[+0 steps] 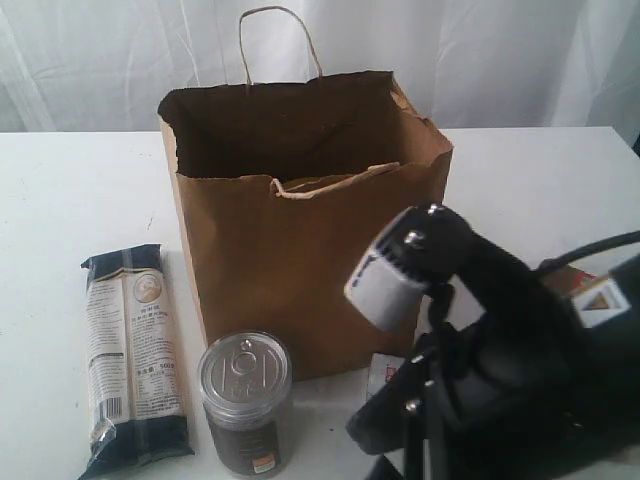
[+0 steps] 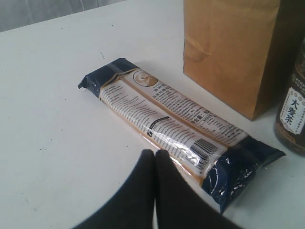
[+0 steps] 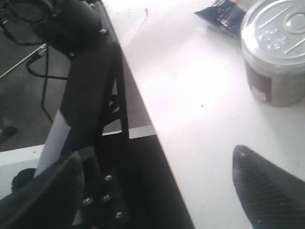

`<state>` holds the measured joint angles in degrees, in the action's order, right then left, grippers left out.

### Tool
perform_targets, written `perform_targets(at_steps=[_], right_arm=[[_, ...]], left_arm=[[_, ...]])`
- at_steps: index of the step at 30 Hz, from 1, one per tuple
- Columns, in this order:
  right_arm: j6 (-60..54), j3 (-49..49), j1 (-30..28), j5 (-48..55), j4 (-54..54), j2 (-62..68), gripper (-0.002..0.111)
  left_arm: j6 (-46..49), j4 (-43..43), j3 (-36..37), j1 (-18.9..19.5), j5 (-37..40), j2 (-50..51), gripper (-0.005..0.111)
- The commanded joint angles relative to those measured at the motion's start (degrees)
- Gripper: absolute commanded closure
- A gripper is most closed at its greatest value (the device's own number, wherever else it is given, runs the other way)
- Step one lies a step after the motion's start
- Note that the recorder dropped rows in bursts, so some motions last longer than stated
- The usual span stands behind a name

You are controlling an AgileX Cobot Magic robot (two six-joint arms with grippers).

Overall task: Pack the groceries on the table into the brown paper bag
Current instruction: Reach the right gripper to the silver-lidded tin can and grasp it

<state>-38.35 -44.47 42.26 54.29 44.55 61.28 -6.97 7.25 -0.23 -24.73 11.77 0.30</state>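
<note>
Beside bag (image 1: 300, 250), noodle packet (image 1: 133, 355) flat, parallel

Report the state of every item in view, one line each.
brown paper bag: upright, mouth open.
noodle packet: lying flat beside the bag.
can: upright, pull-tab lid on.
left pincer: shut, holding nothing, well above the table.
right pincer: open, nothing between its fingers.
</note>
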Motion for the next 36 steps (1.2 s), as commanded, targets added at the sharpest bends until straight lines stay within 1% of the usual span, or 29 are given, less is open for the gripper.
perform_targets(at_steps=[1,3,8,14,17,19,25,28,32,36], right_arm=[[-2.4,0.5,0.0,-8.0,1.5,8.4,0.029],[-4.4,0.5,0.0,-10.6,3.7,12.6,0.029],[-16.2,0.5,0.5,-14.8,9.8,19.5,0.029],[-26.2,0.5,6.3,-25.4,9.7,21.7,0.024],[-28.8,0.5,8.6,-31.7,9.7,23.5,0.023],[-29.3,0.4,9.8,-35.4,9.7,24.6,0.023],[-29.8,0.5,10.4,-36.5,9.5,25.6,0.023],[-29.7,0.5,10.4,-39.9,9.6,25.6,0.023],[-26.5,-0.5,10.4,-43.1,9.7,25.6,0.023],[-22.8,-1.6,10.4,-41.9,9.9,25.6,0.023]], left_arm=[[-0.5,0.1,0.2,0.1,-0.1,-0.3,0.107],[-0.5,0.1,0.2,0.1,-0.1,-0.3,0.107],[-0.5,0.1,0.2,0.1,-0.1,-0.3,0.107],[-0.5,0.1,0.2,0.1,-0.1,-0.3,0.107],[-0.5,0.1,0.2,0.1,-0.1,-0.3,0.107],[-0.5,0.1,0.2,0.1,-0.1,-0.3,0.107],[-0.5,0.1,0.2,0.1,-0.1,-0.3,0.107],[-0.5,0.1,0.2,0.1,-0.1,-0.3,0.107],[-0.5,0.1,0.2,0.1,-0.1,-0.3,0.107],[-0.5,0.1,0.2,0.1,-0.1,-0.3,0.107]])
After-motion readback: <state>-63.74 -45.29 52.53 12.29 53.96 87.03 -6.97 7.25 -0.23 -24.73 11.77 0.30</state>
